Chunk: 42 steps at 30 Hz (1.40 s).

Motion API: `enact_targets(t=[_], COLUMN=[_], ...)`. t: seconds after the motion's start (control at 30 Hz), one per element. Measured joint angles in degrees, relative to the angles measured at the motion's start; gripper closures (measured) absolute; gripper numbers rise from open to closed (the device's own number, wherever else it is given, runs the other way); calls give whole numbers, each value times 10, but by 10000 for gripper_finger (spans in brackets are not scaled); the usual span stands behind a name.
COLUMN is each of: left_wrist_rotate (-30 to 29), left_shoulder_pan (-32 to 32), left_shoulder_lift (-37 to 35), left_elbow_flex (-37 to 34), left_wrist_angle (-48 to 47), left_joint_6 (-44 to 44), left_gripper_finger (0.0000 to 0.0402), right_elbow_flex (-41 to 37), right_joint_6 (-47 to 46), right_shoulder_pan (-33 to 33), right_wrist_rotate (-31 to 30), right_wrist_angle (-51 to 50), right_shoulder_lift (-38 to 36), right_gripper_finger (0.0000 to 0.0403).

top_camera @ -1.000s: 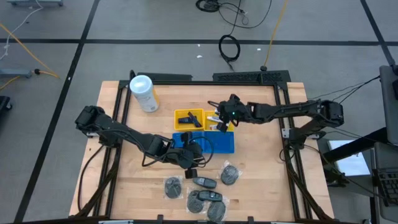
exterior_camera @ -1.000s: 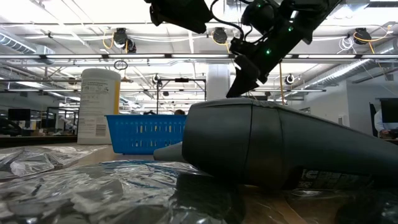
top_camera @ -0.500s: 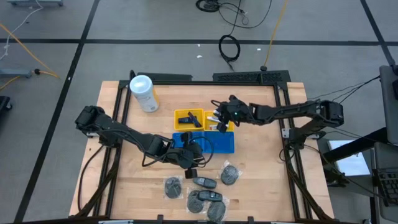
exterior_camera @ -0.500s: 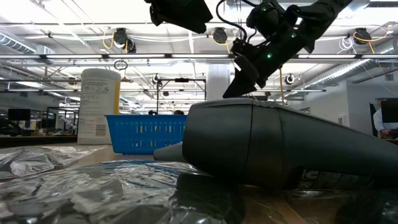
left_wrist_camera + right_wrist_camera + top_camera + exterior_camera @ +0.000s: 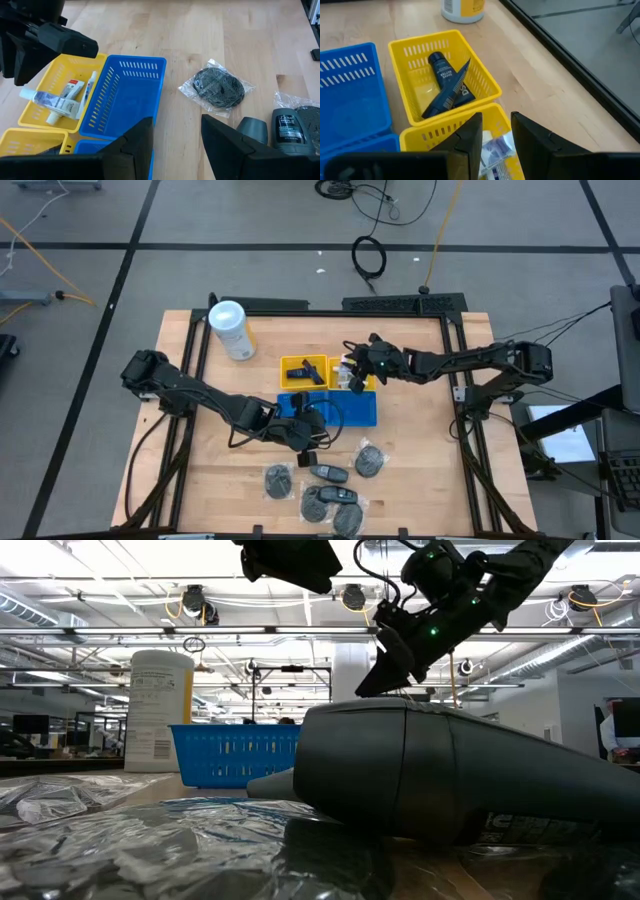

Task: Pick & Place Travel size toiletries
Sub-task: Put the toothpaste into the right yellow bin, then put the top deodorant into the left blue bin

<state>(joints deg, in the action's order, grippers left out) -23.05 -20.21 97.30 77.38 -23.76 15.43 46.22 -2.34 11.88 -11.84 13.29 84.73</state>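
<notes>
My right gripper (image 5: 349, 374) hovers open over the right compartment of the yellow tray (image 5: 300, 360). White tubes (image 5: 494, 150) lie in that compartment right below its fingers, and dark blue tubes (image 5: 445, 85) lie in the one beside it. My left gripper (image 5: 311, 432) hangs open and empty over the near edge of the blue tray (image 5: 355, 410). Several toiletries lie on the wood near the front edge. Among them are grey round clear-wrapped pieces (image 5: 278, 480) (image 5: 218, 87) and dark pieces (image 5: 328, 473) (image 5: 285, 122).
A large white canister with a yellow label (image 5: 230, 330) stands at the far left of the table. One dark toiletry (image 5: 450, 780) and clear wrapping (image 5: 150, 850) lie right in front of the low camera. Bare wood lies right of the trays.
My right gripper has shifted only slightly, staying over the yellow tray's right compartment. My left arm has kept still.
</notes>
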Motion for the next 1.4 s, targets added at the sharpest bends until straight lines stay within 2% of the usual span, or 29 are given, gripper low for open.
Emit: enact_targets(t=[0.27, 0.5, 0.83, 1.0, 1.17, 1.4], left_wrist_rotate=[0, 0, 0, 0, 0, 0], left_shoulder_pan=[0, -2, -2, -1, -1, -1], left_shoulder_lift=[0, 0, 0, 0, 0, 0], left_elbow_flex=[0, 0, 0, 0, 0, 0], left_wrist_angle=[-1, -10, -33, -33, -35, -33], left_joint_6=[0, 0, -8, -7, -7, -7], left_gripper_finger=[241, 241, 241, 241, 241, 241], right_elbow_flex=[0, 0, 0, -6, -36, -67], right_joint_6=[0, -4, -86, -127, -164, -152], right_shoulder_pan=[-54, -133, -261, -318, -383, -451], right_wrist_rotate=[1, 2, 4, 46, 47, 34], right_wrist_angle=[22, 8, -34, -32, 56, 193], right_shoulder_lift=[0, -35, -55, -56, -41, 13], right_gripper_finger=[309, 314, 312, 312, 312, 314])
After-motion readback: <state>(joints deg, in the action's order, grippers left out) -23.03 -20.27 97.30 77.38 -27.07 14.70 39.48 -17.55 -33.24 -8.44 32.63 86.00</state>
